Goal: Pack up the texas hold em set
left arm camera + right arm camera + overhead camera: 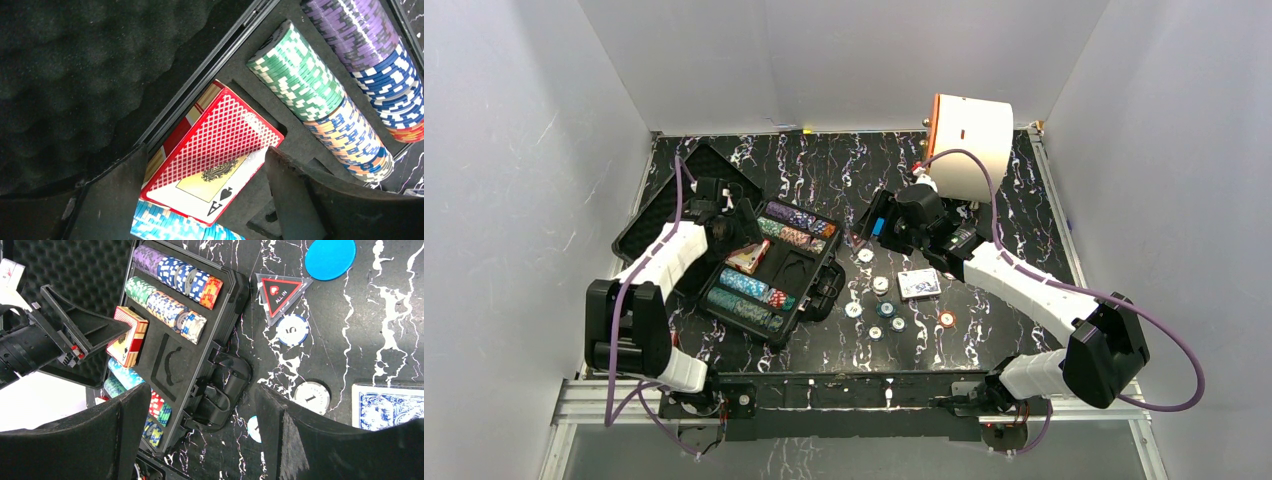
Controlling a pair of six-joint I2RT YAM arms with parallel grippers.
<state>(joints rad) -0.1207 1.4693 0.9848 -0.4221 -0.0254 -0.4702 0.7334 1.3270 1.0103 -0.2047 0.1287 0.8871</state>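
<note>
The black case (816, 285) lies open at centre left, its foam lid (674, 205) folded back. Rows of poker chips (310, 95) fill its slots. A red card deck (215, 150) leans tilted in the card slot, one edge resting on the light-blue chips (165, 227). My left gripper (205, 200) hovers open over it, its fingers either side of the deck. My right gripper (200, 440) stands open and empty above the table beside the case. A blue deck (387, 407) and several loose chips (880, 284) lie on the table.
A large white cylinder with an orange face (969, 145) stands at the back right, behind the right arm. An "ALL IN" triangle (277, 292) and a blue round button (330, 257) lie beside the case. White walls close in the table on three sides.
</note>
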